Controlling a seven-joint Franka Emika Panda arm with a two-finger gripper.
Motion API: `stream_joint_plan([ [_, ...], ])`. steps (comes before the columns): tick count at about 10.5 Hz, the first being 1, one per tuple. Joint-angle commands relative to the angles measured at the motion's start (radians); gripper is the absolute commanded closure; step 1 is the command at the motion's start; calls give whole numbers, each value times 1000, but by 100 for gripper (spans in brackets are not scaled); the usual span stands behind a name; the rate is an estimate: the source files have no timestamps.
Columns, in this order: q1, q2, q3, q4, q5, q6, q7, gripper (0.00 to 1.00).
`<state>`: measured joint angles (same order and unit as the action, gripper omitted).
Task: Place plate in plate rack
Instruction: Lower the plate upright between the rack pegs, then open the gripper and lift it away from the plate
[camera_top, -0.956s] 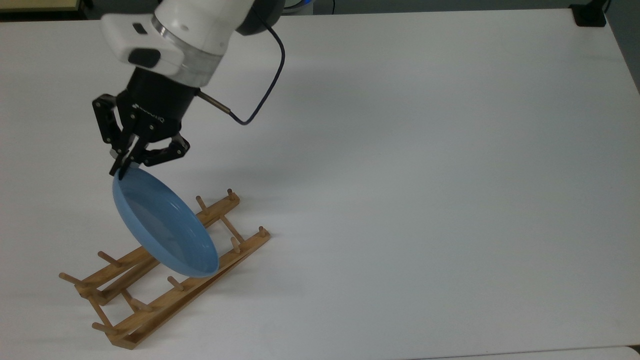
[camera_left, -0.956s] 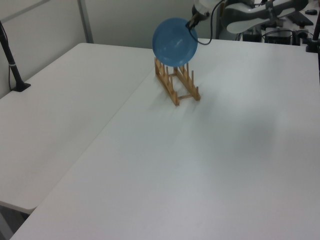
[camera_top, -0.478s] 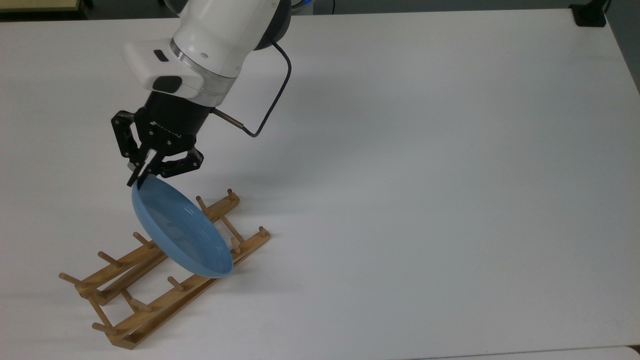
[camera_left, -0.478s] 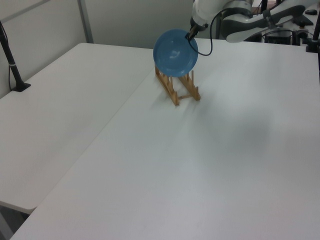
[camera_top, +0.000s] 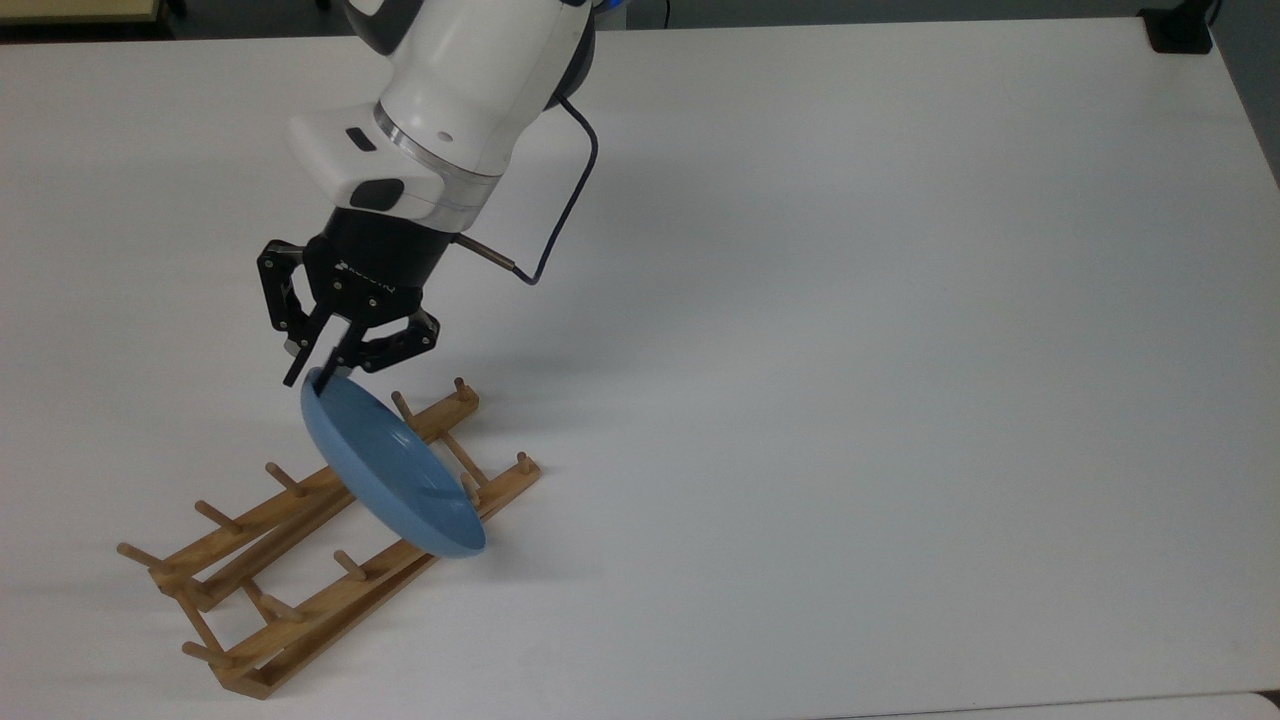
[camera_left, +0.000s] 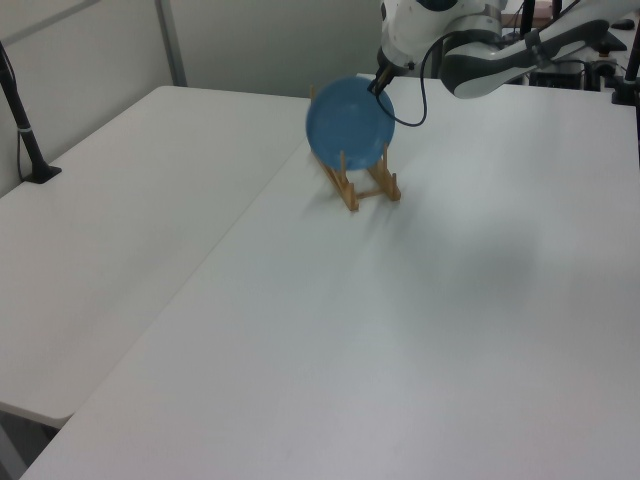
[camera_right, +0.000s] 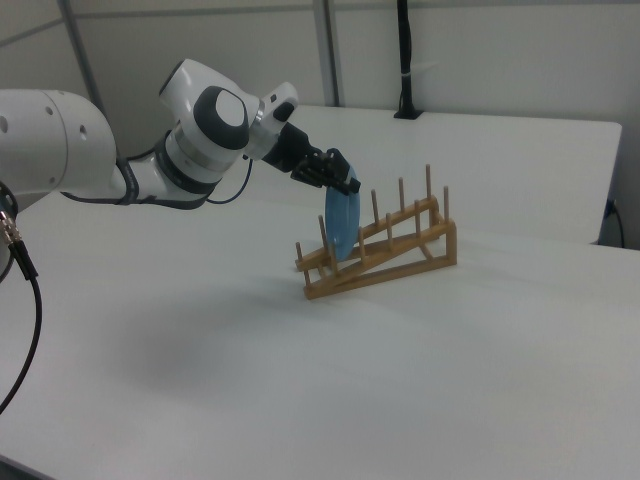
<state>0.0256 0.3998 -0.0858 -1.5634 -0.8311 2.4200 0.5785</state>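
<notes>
Over the rack's low end, toward the top view's right, the plate (camera_top: 395, 480) stands nearly on edge, its hollow face turned to the top view's upper right. The right view shows it dipping between the first pegs at the near, low end of the rack (camera_right: 385, 250), tilted a little off upright. Whether its bottom edge already touches a rail you cannot tell from these views; in the top view the lower rim overlaps the near rail and juts slightly past it.

The gripper (camera_top: 322, 378) is at the plate's top rim, jaws slightly open and opening, one finger on each face. The loosening hold is small and high, so the plate can swing under it.

To do this step well, judge it as a lowering, not a drop. Bring the plate down straight, keeping its plane square to the rails so both rails catch it between matching pegs. Watch the right view for the rim seating in the gap, and the left view, where the plate (camera_left: 348, 122) hides much of the rack (camera_left: 362, 185), for sideways drift. Let go only once the plate leans steadily on pegs. The rack looks light; a sideways push could slide it on the white table (camera_top: 900, 350).
</notes>
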Motion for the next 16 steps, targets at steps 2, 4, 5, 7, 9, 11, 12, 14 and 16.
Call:
stream_joint_plan([
  [2,14,-10,-5,-1,-11,21,32,0],
  [4,17,-24,15,-1,65,11,53,0],
  [5,29,-41,18,0,120,-5,53,0],
  [7,65,-84,18,-1,225,-103,49,0],
  [9,82,-125,20,-9,337,-192,28,0],
  [11,88,-173,43,-7,509,-354,-125,0],
  [12,88,-205,43,-9,595,-437,-205,0],
  [14,85,-263,43,-27,700,-585,-307,0],
  [16,71,-346,31,-91,781,-660,-420,0],
])
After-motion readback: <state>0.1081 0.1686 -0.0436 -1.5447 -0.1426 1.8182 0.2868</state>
